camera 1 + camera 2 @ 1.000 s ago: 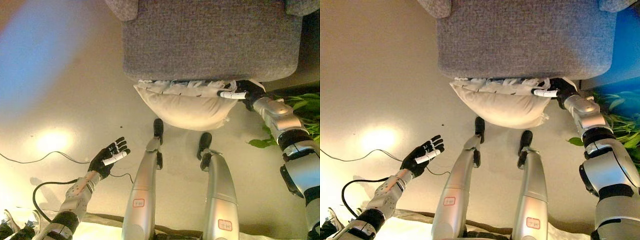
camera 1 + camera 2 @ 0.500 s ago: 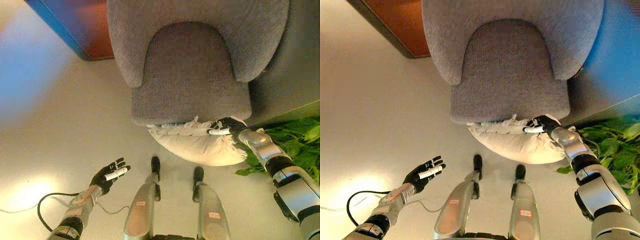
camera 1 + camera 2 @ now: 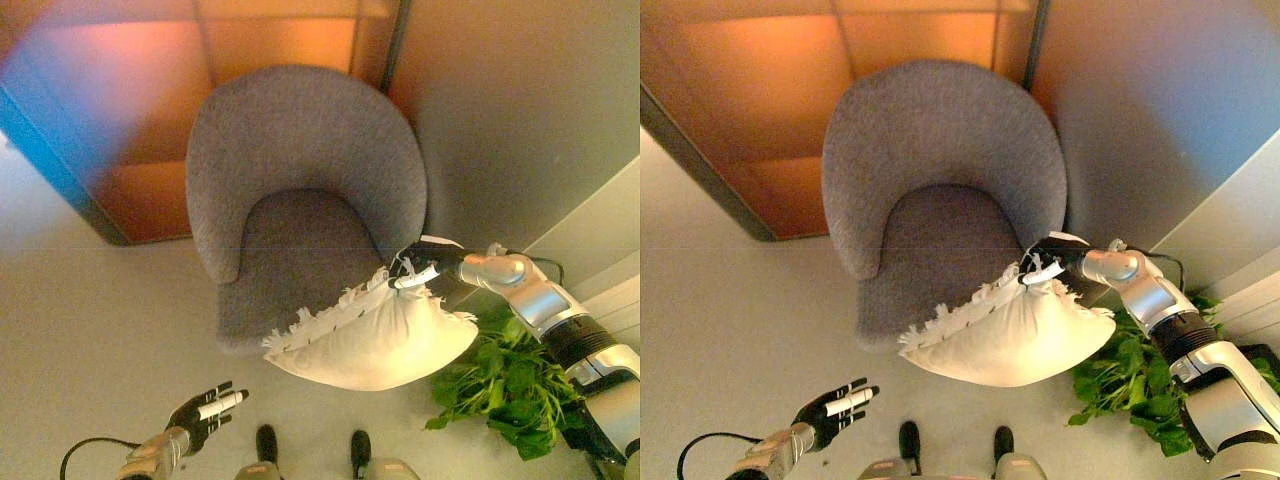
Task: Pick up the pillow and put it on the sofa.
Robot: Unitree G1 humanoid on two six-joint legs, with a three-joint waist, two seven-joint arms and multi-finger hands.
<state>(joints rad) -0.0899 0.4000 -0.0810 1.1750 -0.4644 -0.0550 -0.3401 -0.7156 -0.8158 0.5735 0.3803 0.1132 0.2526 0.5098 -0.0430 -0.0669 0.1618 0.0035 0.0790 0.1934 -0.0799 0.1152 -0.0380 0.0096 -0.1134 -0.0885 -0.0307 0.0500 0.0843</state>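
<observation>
Dark fingers of the left hand (image 3: 203, 413) spread straight and hold nothing, low at the left above the floor (image 3: 90, 340). Farther on, the cream pillow (image 3: 375, 340) with its fringed edge hangs in the air, overlapping the front right corner of the grey sofa (image 3: 300, 190) seat. The right hand (image 3: 425, 268) pinches its upper right corner. A green plant (image 3: 500, 385) stands just right of the pillow.

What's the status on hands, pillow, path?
Right hand shut on cream pillow at its fringed corner, pillow hanging at grey armchair seat's front edge. Left hand open, idle low left. Potted plant beside chair, right.
</observation>
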